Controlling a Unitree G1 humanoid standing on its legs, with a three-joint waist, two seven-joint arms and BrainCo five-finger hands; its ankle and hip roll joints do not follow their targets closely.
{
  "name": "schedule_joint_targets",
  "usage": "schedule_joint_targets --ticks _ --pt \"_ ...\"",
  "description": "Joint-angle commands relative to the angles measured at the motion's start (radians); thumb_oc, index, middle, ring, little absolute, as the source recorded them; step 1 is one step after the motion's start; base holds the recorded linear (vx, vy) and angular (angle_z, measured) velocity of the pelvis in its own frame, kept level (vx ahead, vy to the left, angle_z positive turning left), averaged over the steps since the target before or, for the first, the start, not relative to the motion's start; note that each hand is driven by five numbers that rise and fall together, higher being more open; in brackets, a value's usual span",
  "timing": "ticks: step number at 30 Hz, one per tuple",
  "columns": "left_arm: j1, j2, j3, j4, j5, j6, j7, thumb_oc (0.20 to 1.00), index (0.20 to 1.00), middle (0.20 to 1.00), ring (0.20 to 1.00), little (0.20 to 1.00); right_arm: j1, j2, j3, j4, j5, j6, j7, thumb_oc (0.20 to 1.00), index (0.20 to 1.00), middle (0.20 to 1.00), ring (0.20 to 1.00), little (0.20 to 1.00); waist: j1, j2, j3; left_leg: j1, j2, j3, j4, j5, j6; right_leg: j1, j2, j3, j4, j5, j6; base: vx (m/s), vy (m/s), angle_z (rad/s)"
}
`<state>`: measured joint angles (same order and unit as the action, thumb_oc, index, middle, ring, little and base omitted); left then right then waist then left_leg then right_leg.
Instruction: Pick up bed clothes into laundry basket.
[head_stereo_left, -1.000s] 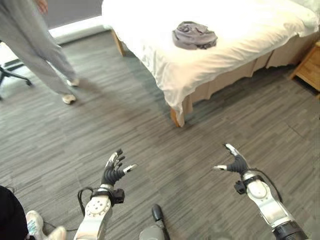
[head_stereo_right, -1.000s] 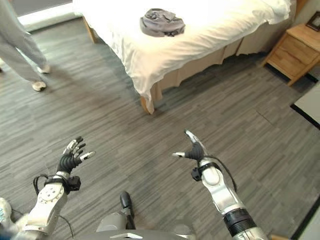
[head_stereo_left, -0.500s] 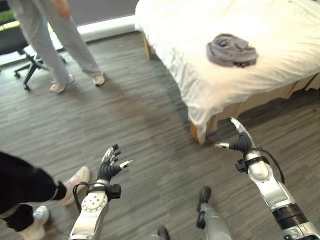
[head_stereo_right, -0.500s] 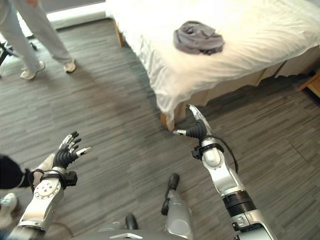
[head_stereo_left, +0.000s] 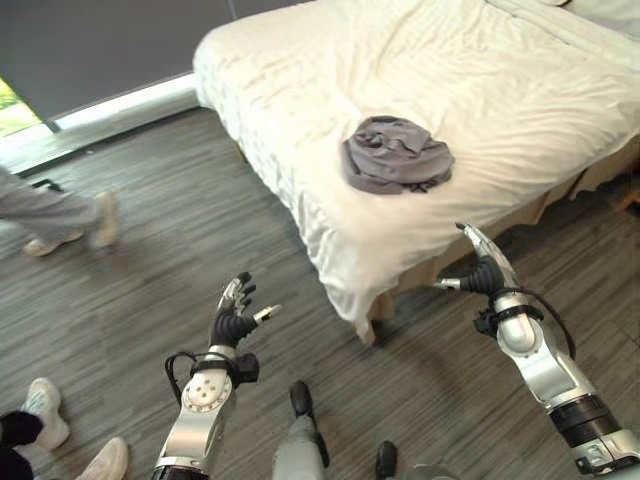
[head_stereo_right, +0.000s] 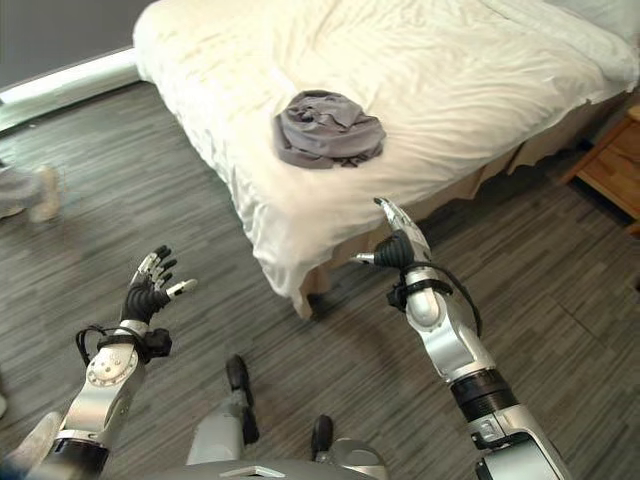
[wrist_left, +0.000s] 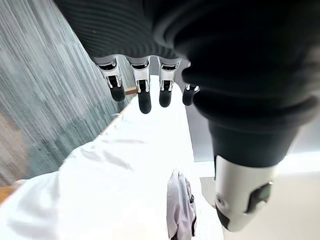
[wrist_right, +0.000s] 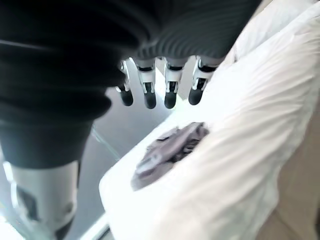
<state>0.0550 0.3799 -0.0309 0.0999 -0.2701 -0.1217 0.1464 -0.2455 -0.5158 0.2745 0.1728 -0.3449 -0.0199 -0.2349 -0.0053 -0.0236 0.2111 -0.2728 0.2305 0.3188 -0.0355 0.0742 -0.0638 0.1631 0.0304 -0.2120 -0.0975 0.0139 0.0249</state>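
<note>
So: grey crumpled garment sits near the edge of the white bed. Soft, light, likely floppy; best pinched at the bunched middle. Left hand and right hand both unclenched, empty, short of the bed.

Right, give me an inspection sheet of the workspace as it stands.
Surface: bed under a white sheet, standing on grey plank floor.
Job's things: crumpled grey garment lying on the bed near its foot corner, untouched; laundry basket: nothing seen.
Clutter: nothing seen on the sheet besides the garment.
Hands: left hand raised over the floor, fingers relaxed, empty; right hand open beside the bed's edge, short of the garment, empty.
Cables: black ones looped at both robot wrists.
Surroundings: wooden nightstand past the bed; a person's shoes on the floor to the robot's left.
</note>
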Motion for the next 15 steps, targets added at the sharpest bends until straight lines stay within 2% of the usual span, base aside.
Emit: schedule_joint_targets --ticks 1,4,5,6,7,9,11,12,14,15 --pt "0.026 0.037 0.032 -0.112 0.013 -0.057 0.002 1.000 1.000 1.000 1.000 1.000 -0.063 -0.033 -0.038 -0.063 -0.065 -0.042 -0.033 1.000 1.000 1.000 1.000 1.000 0.040 -0.015 -0.027 0.133 0.032 0.011 -0.026 0.124 -0.075 0.054 -0.228 -0.107 0.037 -0.080 0.122 0.58 0.350 -0.13" --pt "0.014 0.077 0.010 -0.099 0.030 -0.047 -0.019 1.000 1.000 1.000 1.000 1.000 -0.127 -0.052 -0.021 -0.048 -0.140 -0.033 -0.048 1.000 1.000 1.000 1.000 1.000 0.055 -0.046 -0.028 0.188 -0.017 0.030 -0.033 0.087 -0.034 0.007 -0.286 -0.098 0.223 -0.039 0.141 0.28 0.211 -0.03" --pt "0.013 0.078 0.011 -0.098 0.030 -0.047 -0.019 1.000 1.000 1.000 1.000 1.000 -0.130 -0.051 -0.020 -0.046 -0.141 -0.033 -0.048 1.000 1.000 1.000 1.000 1.000 0.056 -0.049 -0.026 0.189 -0.020 0.033 -0.033 0.085 -0.032 0.002 -0.291 -0.094 0.231 -0.042 0.143 0.23 0.209 -0.02" --pt "0.006 0.108 -0.008 -0.100 0.007 -0.046 -0.027 1.000 1.000 1.000 1.000 1.000 -0.205 -0.061 0.006 -0.028 -0.146 -0.021 -0.050 1.000 1.000 1.000 1.000 1.000 0.054 -0.062 -0.004 0.224 -0.041 0.030 -0.040 0.063 -0.007 -0.087 -0.318 -0.070 0.395 0.049 0.154 0.22 0.207 0.11" --pt "0.004 0.122 -0.015 -0.101 -0.002 -0.048 -0.029 1.000 1.000 1.000 1.000 1.000 -0.246 -0.065 0.022 -0.008 -0.145 -0.017 -0.054 1.000 1.000 1.000 1.000 1.000 0.055 -0.063 0.007 0.233 -0.045 0.034 -0.045 0.053 0.003 -0.133 -0.322 -0.056 0.466 0.069 0.157 0.33 0.228 0.34" --pt "0.001 0.143 -0.026 -0.101 -0.021 -0.054 -0.035 1.000 1.000 1.000 1.000 1.000 -0.328 -0.065 0.055 0.067 -0.134 -0.008 -0.078 1.000 1.000 1.000 1.000 1.000 0.062 -0.070 0.009 0.257 -0.047 0.036 -0.051 0.013 0.004 -0.185 -0.349 -0.070 0.515 0.073 0.170 0.29 0.094 0.49" --pt "-0.017 0.150 -0.052 -0.102 -0.052 -0.064 -0.046 1.000 1.000 1.000 1.000 1.000 -0.411 -0.052 0.092 0.161 -0.102 -0.004 -0.090 1.000 1.000 1.000 1.000 1.000 0.069 -0.073 0.013 0.269 -0.049 0.048 -0.052 0.011 0.006 -0.211 -0.354 -0.112 0.440 0.067 0.153 0.24 0.009 0.34" --pt "-0.025 0.154 -0.060 -0.100 -0.070 -0.066 -0.051 1.000 1.000 1.000 1.000 1.000 -0.442 -0.056 0.111 0.191 -0.087 -0.006 -0.091 1.000 1.000 1.000 1.000 1.000 0.068 -0.076 0.020 0.277 -0.051 0.042 -0.052 0.004 0.001 -0.228 -0.330 -0.121 0.382 0.046 0.140 0.22 -0.051 0.30" --pt "-0.042 0.157 -0.066 -0.099 -0.101 -0.068 -0.063 1.000 1.000 1.000 1.000 1.000 -0.497 -0.055 0.137 0.256 -0.072 0.000 -0.089 1.000 1.000 1.000 1.000 1.000 0.069 -0.079 0.026 0.287 -0.056 0.027 -0.052 -0.011 -0.013 -0.237 -0.292 -0.139 0.229 0.024 0.139 0.26 -0.080 0.61" --pt "-0.053 0.158 -0.067 -0.100 -0.116 -0.072 -0.068 1.000 1.000 1.000 1.000 1.000 -0.525 -0.048 0.147 0.298 -0.068 0.000 -0.095 1.000 1.000 1.000 1.000 1.000 0.069 -0.076 0.031 0.292 -0.054 0.018 -0.052 -0.017 -0.020 -0.237 -0.277 -0.149 0.163 0.033 0.139 0.24 -0.097 0.75"
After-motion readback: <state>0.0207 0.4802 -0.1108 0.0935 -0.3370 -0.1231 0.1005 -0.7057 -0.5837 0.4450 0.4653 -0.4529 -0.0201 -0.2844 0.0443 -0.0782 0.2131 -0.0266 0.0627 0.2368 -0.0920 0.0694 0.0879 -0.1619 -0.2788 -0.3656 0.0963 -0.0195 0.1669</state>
